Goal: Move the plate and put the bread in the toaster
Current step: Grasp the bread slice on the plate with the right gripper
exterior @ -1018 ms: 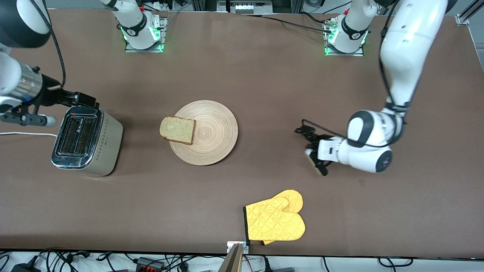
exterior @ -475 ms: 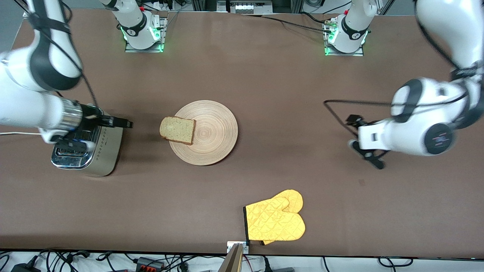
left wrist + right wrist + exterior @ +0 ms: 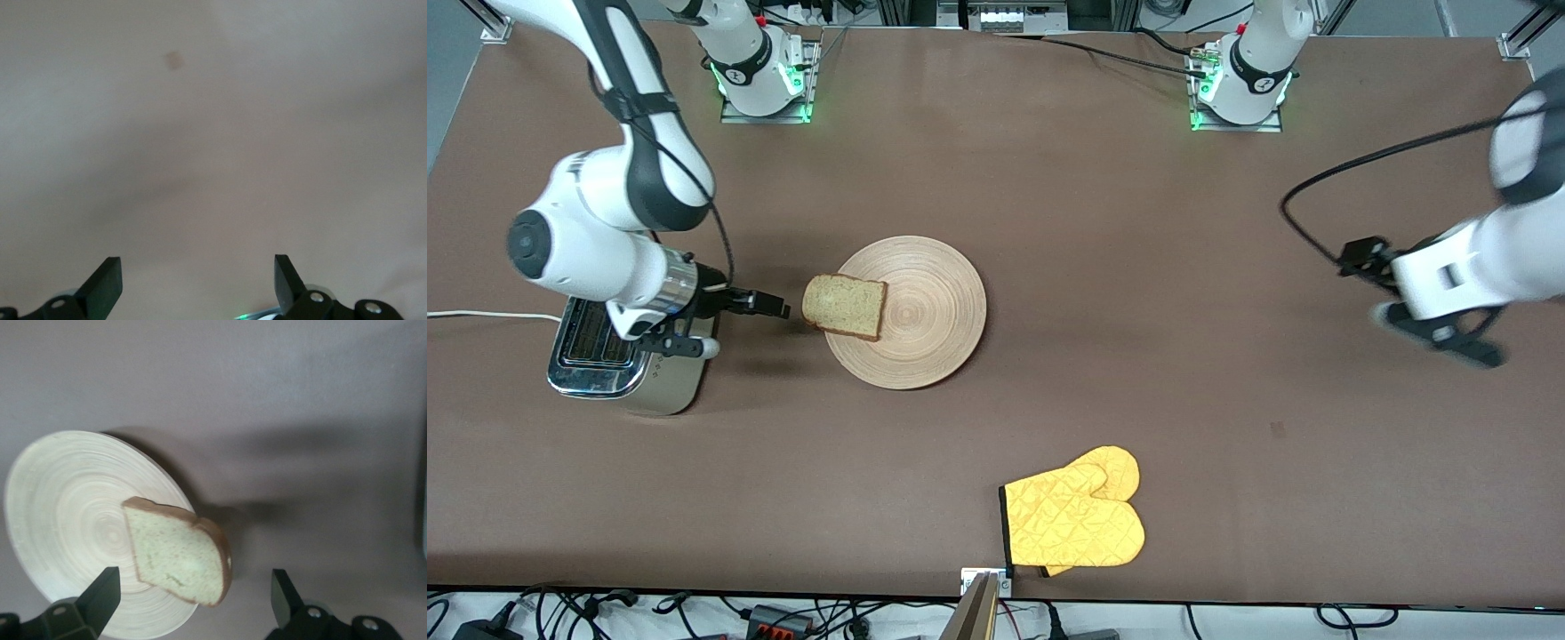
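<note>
The bread (image 3: 845,307) lies with one end on the rim of the light-wood plate (image 3: 929,333) and overhangs it toward the toaster (image 3: 605,380). My right gripper (image 3: 738,324) is open, over the toaster's edge, with its fingers toward the bread and apart from it. In the right wrist view the bread (image 3: 177,557) and the plate (image 3: 60,513) lie just ahead of the open right gripper (image 3: 193,597). My left gripper (image 3: 1383,289) is open and empty over bare table at the left arm's end. The left wrist view shows the left gripper (image 3: 197,283) above bare table only.
A yellow oven mitt (image 3: 1076,520) lies near the table's front edge, nearer the front camera than the plate. The toaster's white cord (image 3: 480,315) runs off the right arm's end of the table. The right arm covers part of the toaster's top.
The right gripper swung from the toaster's outer side across its top toward the bread. The left arm pulled away from the plate toward its own end of the table.
</note>
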Robot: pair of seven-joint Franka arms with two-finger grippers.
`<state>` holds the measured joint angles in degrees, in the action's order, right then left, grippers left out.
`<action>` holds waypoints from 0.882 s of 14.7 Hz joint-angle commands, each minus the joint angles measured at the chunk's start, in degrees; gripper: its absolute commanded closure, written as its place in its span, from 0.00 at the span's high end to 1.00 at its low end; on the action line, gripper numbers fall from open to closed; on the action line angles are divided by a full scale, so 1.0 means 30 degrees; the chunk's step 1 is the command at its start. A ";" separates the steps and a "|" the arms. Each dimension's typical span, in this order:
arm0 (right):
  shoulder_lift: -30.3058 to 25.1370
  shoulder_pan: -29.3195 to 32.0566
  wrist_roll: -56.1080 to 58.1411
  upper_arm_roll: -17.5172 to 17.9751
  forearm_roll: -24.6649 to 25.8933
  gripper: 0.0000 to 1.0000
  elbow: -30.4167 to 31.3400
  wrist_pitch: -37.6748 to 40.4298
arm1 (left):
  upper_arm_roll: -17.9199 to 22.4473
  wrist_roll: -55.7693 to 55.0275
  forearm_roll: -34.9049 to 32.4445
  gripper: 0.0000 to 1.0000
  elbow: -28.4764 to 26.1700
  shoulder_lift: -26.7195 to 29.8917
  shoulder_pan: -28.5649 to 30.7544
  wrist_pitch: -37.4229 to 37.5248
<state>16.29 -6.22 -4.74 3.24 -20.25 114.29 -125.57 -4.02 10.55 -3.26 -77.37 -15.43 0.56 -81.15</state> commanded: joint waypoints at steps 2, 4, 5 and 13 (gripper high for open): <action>-0.0831 0.0024 0.1663 0.0063 -0.2296 1.00 0.2562 -0.2024 | 0.0813 -0.3429 0.0002 1.00 -0.4085 0.4052 -0.0801 -0.2705; -0.0627 0.0024 0.3359 0.0063 -0.3586 1.00 0.3441 -0.3400 | 0.0784 -0.3342 0.0995 1.00 -0.4942 0.4846 -0.0655 -0.4057; -0.0568 0.0024 0.3831 0.0034 -0.4115 1.00 0.3591 -0.3551 | 0.0784 -0.3341 0.1261 1.00 -0.4972 0.4878 -0.0625 -0.4236; 0.0720 -0.0180 0.6936 0.0063 -0.8599 1.00 0.3944 -0.4811 | 0.0550 -0.3312 0.1352 1.00 -0.7698 0.7222 -0.0360 -0.5234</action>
<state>17.75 -6.30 11.81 3.19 -42.04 125.05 -137.71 -2.32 1.07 0.11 -97.76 3.74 -0.21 -95.36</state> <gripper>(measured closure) 0.000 0.000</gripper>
